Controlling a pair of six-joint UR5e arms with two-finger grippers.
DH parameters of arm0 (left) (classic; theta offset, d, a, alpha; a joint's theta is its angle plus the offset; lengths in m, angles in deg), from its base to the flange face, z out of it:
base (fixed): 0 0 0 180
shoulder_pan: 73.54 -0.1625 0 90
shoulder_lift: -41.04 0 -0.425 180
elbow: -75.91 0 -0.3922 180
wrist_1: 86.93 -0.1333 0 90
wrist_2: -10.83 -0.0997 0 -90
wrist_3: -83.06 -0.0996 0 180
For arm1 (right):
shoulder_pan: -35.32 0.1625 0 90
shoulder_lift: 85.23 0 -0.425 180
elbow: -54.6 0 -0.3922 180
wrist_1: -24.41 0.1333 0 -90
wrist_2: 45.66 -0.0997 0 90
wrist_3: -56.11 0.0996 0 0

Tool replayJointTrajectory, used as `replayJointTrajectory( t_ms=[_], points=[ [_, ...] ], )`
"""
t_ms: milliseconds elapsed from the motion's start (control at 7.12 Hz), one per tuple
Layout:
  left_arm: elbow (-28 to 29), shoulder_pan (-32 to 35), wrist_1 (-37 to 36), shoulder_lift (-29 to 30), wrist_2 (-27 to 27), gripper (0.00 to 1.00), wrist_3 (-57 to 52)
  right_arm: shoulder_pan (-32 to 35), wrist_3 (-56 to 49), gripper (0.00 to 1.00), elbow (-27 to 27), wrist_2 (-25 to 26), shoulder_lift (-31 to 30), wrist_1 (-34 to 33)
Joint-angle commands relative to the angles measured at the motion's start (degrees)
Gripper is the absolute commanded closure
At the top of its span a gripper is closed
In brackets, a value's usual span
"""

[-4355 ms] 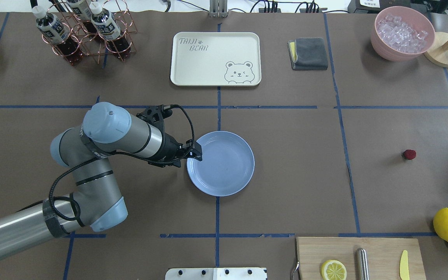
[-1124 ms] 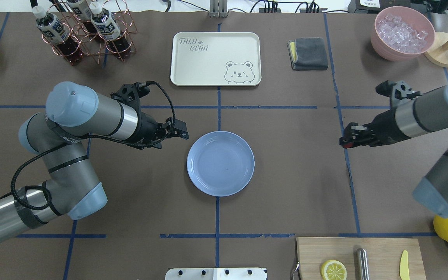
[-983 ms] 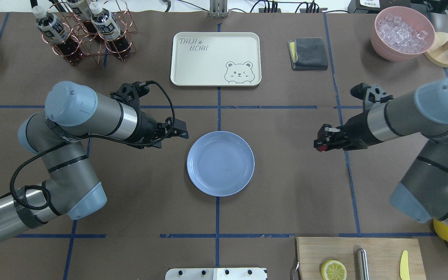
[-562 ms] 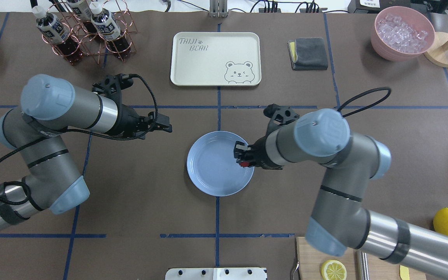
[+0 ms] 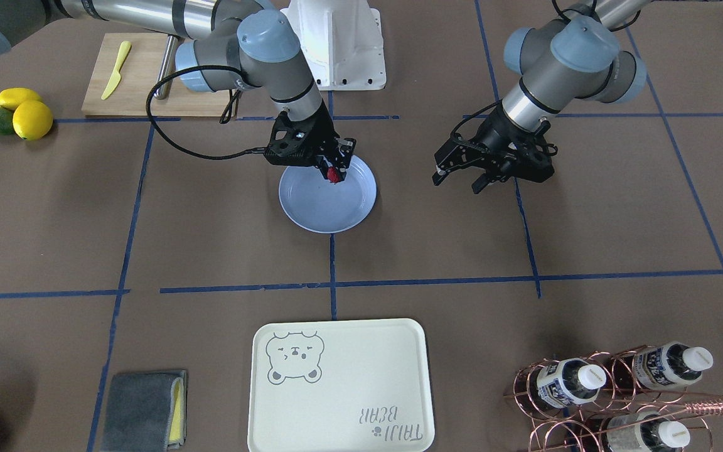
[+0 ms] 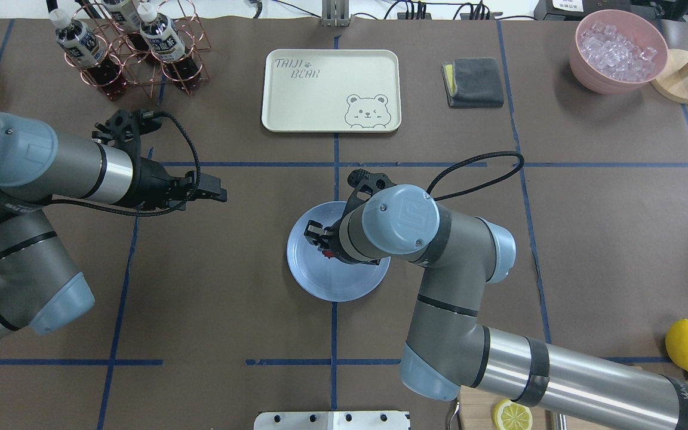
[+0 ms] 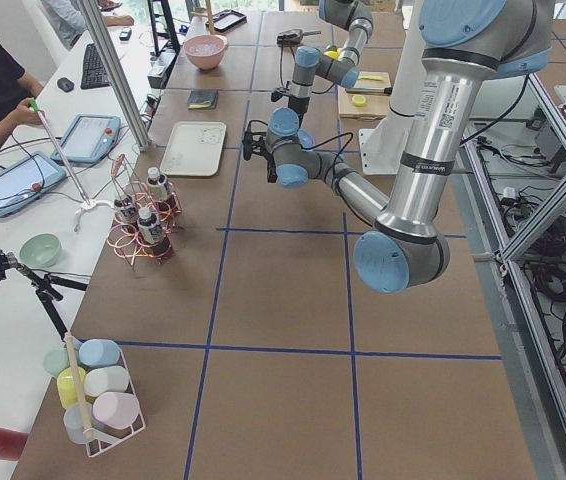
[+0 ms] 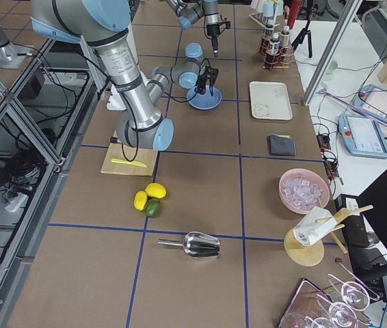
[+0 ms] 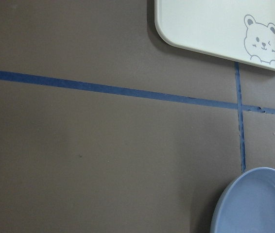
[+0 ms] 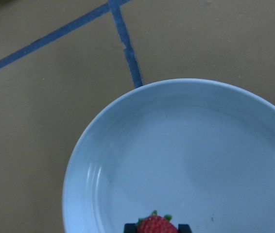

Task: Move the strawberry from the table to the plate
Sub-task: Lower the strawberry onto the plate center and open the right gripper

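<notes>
The strawberry (image 10: 155,225) is a small red berry held between the two fingers of my right gripper (image 5: 334,173), which is shut on it. It hangs just over the inside of the light-blue plate (image 5: 327,210), near the middle. From overhead, the right gripper (image 6: 320,239) is over the plate (image 6: 335,283) and only a red speck of the strawberry (image 6: 330,255) shows under the wrist. My left gripper (image 6: 217,193) is open and holds nothing, well to the left of the plate above bare table (image 6: 230,286). The left wrist view shows the plate's edge (image 9: 259,204).
A cream bear-print tray (image 6: 331,89) lies beyond the plate. A copper rack of bottles (image 6: 123,54) stands far left. A grey cloth (image 6: 474,82) and a pink bowl of ice (image 6: 617,51) are far right. Lemons (image 6: 687,345) sit at the near right edge.
My right arm has carried the strawberry leftwards from the right side of the table to over the plate. My left arm has drawn back to the left, away from the plate.
</notes>
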Motion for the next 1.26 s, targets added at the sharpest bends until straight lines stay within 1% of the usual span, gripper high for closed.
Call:
replayJointTrajectory(
  t_ms=[0, 140, 702, 843, 983, 1124],
  points=[
    [-0.1, 0.0, 0.0, -0.2, -0.1, 0.05, 0.1, 0.0, 0.0, 1.00, 0.9, 0.2, 0.0, -0.7],
    [-0.1, 0.0, 0.0, -0.2, -0.1, 0.05, 0.1, 0.0, 0.0, 1.00, 1.8, 0.3, 0.3, -0.7],
    [0.1, -0.1, 0.0, -0.1, -0.3, 0.05, 0.1, 0.0, -0.2, 1.00, 2.1, 0.3, -0.3, -0.7],
    [0.2, -0.1, 0.0, 0.0, -0.3, 0.05, 0.1, 0.0, -0.4, 0.98, 2.1, 0.3, -0.3, -0.7],
    [0.2, -0.1, 0.0, -0.1, -0.3, 0.05, 0.1, 0.0, -0.5, 0.68, 2.4, 0.3, -0.2, -0.7],
    [0.3, -0.1, 0.1, -0.1, -0.4, 0.05, 0.1, 0.0, -0.5, 0.49, 2.4, 0.3, -0.2, -0.7]
  ],
)
